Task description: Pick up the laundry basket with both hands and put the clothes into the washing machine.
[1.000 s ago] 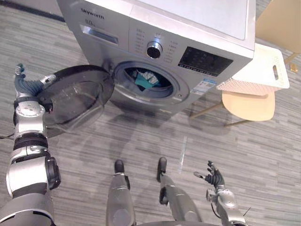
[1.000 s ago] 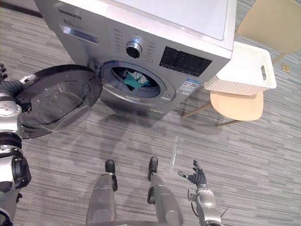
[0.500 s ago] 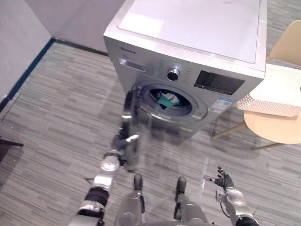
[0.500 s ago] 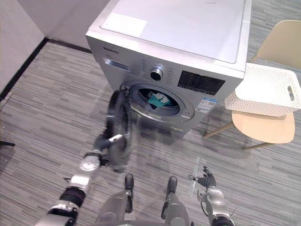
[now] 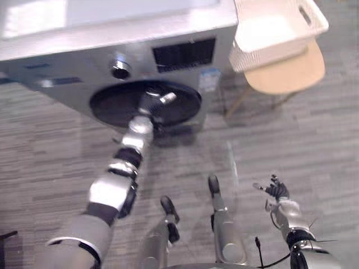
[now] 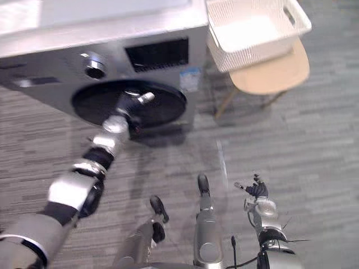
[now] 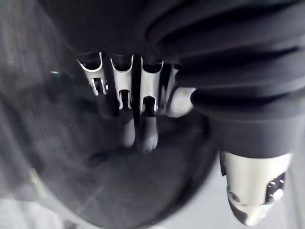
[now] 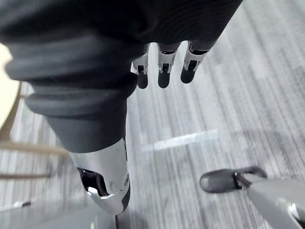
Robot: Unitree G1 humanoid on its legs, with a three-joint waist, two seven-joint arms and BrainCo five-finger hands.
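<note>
I saw matt silver metal on the washing machine (image 5: 67, 61), a glossy dark door (image 5: 109, 106), a white perforated plastic basket (image 5: 263, 53) and a smooth pale wooden chair (image 5: 286, 75).

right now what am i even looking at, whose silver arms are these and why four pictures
It is a two-legged humanoid robot doing laundry. Two pictures come from the two eyes of a camera on its head, looking down. The other two come from a camera on each wrist, looking along that hand. In front stands a washing machine with its dark round door flat against the front. The left hand rests on that door, its fingers straight against the glass, holding nothing. The right hand hangs low over the grey floor, its fingers relaxed and empty. Beside the machine, a white laundry basket sits on a wooden chair.
</note>
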